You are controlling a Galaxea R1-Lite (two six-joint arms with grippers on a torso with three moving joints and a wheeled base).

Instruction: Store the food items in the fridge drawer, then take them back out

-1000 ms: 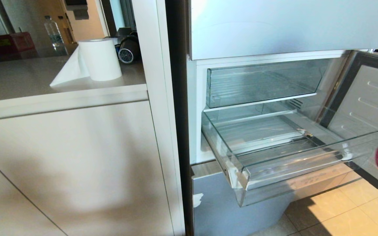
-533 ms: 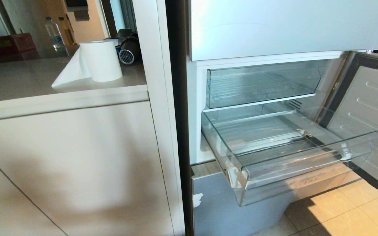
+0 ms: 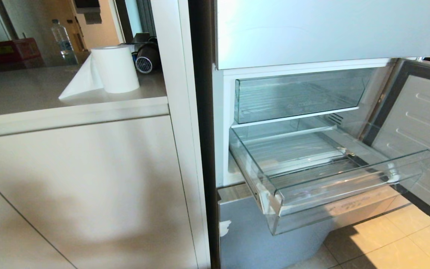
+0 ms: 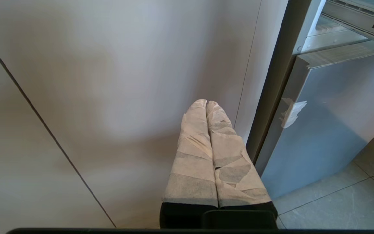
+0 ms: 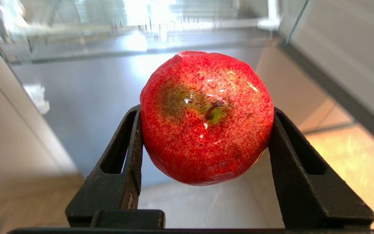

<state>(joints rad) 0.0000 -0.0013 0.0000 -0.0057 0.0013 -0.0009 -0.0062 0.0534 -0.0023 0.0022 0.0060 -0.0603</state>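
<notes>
Head view: counter [image 3: 32, 93] fills the upper left of the frame, with a paper roll [image 3: 115, 68] on it and a bottle [image 3: 62, 37] behind, toward the top left. Open fridge occupies the right half. Fridge drawer [image 3: 334, 183] sits pulled out at centre right, nothing in it; a second clear bin [image 3: 297, 95] lies directly above. Fridge door [image 3: 420, 123] stands at the far right edge. Floor tiles [image 3: 398, 243] at lower right.

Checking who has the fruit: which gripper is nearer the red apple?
Right. The right gripper is clamped around the red apple; the left gripper, fingers together, faces a cabinet panel with no fruit near.
</notes>
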